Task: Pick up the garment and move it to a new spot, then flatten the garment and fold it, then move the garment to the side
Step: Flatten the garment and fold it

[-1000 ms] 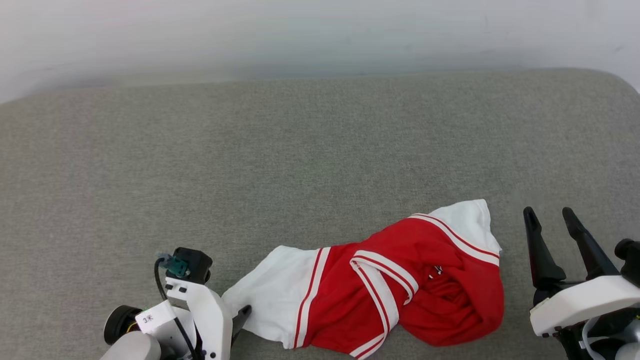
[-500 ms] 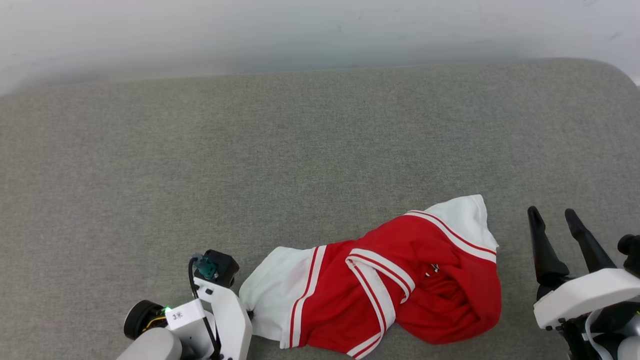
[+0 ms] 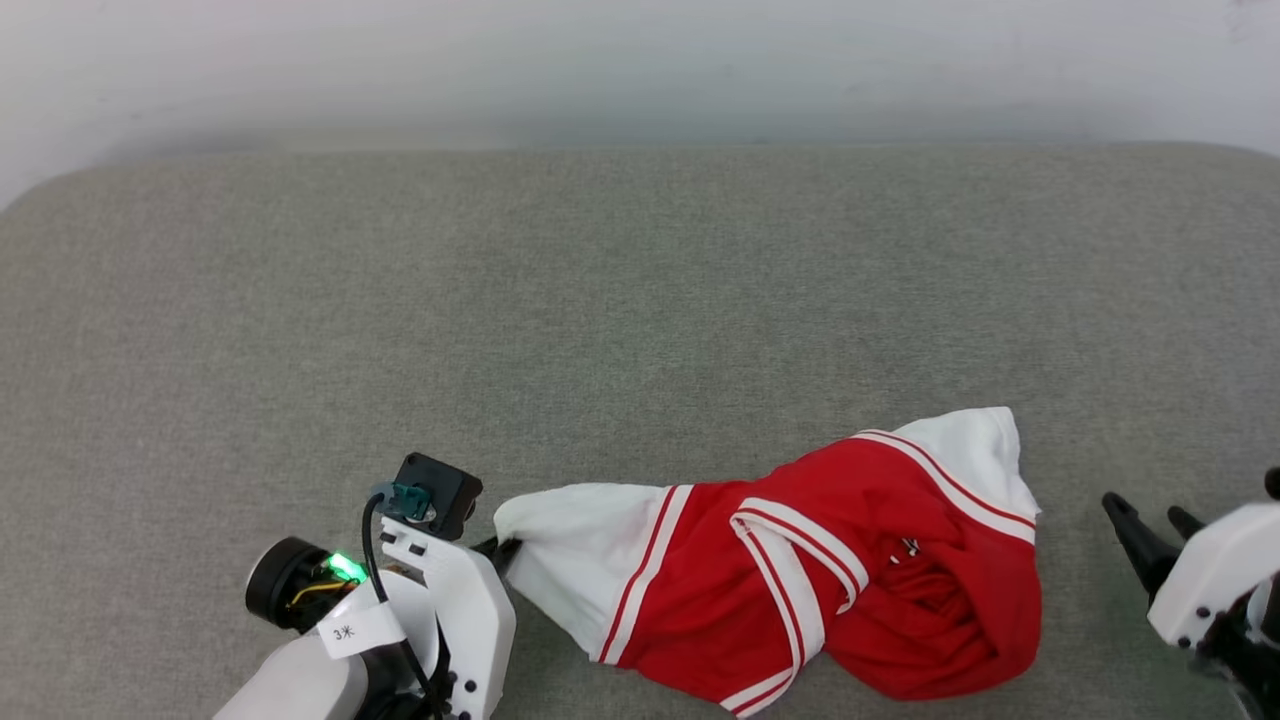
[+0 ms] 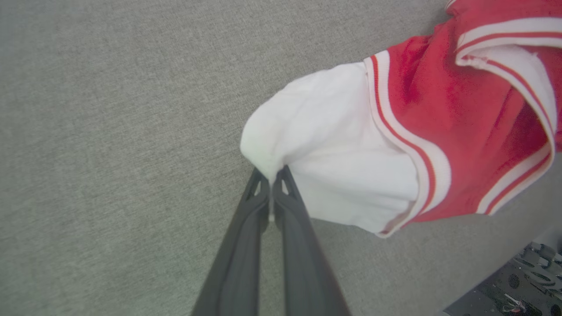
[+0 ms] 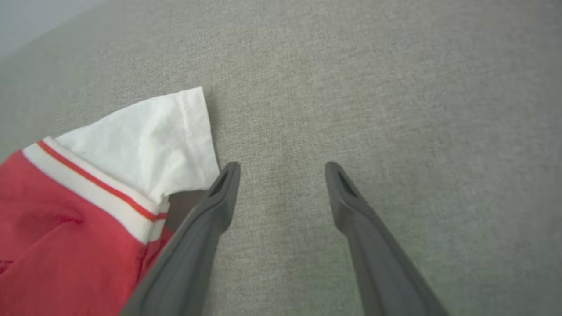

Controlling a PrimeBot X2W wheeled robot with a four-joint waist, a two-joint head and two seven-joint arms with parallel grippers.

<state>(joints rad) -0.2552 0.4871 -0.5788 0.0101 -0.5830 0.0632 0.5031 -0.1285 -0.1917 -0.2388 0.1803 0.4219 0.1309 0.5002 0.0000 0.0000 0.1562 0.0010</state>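
Lying crumpled on the near side of a grey fabric surface [image 3: 640,300], the garment [image 3: 880,570] is pinched at one white sleeve tip by the closed left gripper [image 4: 272,176], while the right gripper [image 5: 283,169] is held spread open just beside the other sleeve.

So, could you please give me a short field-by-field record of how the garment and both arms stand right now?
surface: grey fabric
garment: red-and-white shirt, crumpled, unfolded, lying on the surface
left gripper: fingers shut on the edge of a white sleeve
right gripper: fingers open, holding nothing, near the other white sleeve
task stage: grasp made; flattening and folding not yet done
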